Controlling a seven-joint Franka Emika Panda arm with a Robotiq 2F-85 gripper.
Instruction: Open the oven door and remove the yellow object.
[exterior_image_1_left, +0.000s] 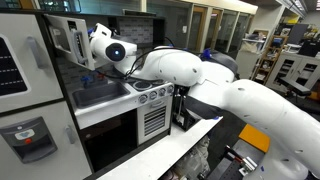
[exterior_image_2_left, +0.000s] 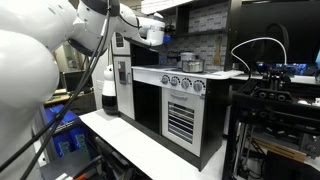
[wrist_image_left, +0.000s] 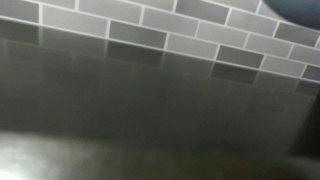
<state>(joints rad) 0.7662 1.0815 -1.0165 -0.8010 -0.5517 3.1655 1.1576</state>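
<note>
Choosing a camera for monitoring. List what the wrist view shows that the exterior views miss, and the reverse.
Wrist view only: a close look at grey tiling above a dark surface. Exterior views only: the white robot arm, the toy kitchen's knobs and the white oven door. Shared: what looks like the same tiling appears in an exterior view; the yellow object shows in the first exterior view.

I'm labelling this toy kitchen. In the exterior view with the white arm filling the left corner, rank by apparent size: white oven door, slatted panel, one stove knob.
1. white oven door
2. slatted panel, somewhat smaller, but close enough that I'd hold this loosely
3. stove knob, clearly smallest
</note>
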